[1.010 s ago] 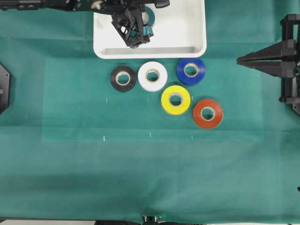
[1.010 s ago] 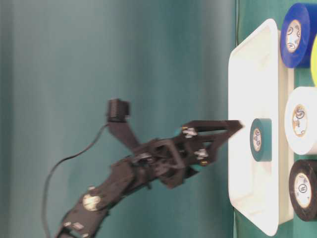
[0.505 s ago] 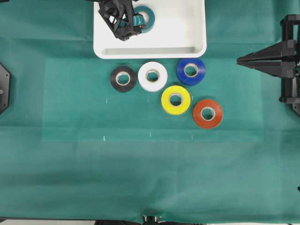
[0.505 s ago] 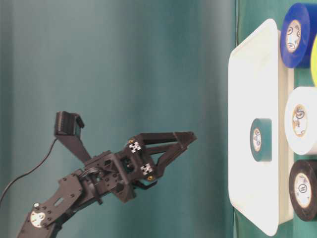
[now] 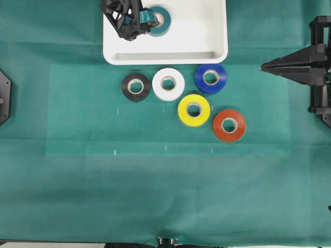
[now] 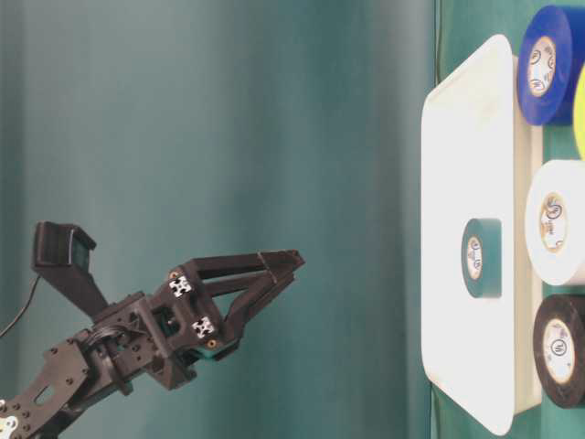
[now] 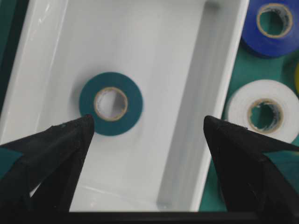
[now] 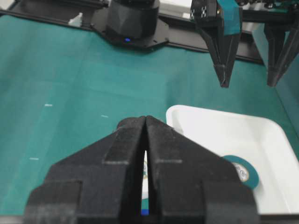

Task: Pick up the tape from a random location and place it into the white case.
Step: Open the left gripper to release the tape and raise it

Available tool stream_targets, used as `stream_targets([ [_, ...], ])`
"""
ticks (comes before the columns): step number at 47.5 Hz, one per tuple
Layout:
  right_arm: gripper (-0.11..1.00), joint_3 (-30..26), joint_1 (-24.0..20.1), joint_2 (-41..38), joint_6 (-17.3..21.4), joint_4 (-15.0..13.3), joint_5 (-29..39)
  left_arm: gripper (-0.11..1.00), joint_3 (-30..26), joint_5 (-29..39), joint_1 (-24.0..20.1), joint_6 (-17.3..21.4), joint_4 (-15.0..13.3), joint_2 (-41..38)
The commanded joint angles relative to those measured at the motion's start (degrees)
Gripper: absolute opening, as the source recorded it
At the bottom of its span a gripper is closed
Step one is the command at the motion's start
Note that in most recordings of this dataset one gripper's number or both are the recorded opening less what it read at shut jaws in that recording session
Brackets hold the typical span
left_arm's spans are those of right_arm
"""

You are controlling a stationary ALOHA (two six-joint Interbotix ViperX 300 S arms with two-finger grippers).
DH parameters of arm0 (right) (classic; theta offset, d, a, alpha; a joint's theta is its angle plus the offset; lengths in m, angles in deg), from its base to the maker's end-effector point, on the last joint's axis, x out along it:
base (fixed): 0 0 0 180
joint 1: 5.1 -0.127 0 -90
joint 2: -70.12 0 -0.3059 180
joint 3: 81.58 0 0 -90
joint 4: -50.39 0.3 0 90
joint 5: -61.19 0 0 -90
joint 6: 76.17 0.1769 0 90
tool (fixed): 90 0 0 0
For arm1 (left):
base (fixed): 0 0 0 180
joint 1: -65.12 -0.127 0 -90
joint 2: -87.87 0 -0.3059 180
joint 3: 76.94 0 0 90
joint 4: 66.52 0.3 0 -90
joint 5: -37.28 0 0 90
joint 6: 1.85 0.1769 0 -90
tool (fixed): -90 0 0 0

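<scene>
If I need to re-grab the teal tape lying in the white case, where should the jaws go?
The tape lies flat in the white case, core upward. Come straight down with the left gripper, open above it, and pinch across the outer rim, or one finger inside the core.

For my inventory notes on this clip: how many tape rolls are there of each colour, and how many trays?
Teal tape, lying in the white case: 1
Black roll: 1
White roll: 1
Blue roll: 1
Yellow roll: 1
Red-orange roll: 1
White case: 1
Total: 6 rolls and 1 tray, 7 things.
</scene>
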Motion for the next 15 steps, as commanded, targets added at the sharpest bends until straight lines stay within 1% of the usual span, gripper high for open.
stream_targets([
  [1,0.00,-1.7,0.1,-0.4,-0.1,-0.1,-0.4,0.96,-0.6,-0.1,0.1,-0.1,0.0,1.9],
  [15,0.00,-1.7,0.1,-0.4,-0.1,-0.1,-0.4,0.96,-0.5,-0.1,0.2,-0.1,0.0,2.0],
])
